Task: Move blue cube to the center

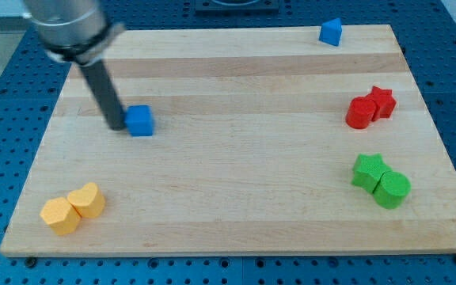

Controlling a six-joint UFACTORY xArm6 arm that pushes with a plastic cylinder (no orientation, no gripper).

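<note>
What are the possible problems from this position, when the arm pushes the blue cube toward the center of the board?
1. My tip sits at the view's left side of the blue cube, slightly low on it. An off-center push may turn the cube or let it slip off the tip.
2. The center lies toward the view's right and a little lower; a straight push right may pass above it.
3. The rod hides part of the contact, so whether they touch is uncertain.

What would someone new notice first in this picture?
The dark rod, my tip, sits right beside the small blue cube at the wooden board's upper left. Bright pairs stand out: red blocks and green blocks right, yellow blocks lower left.
</note>
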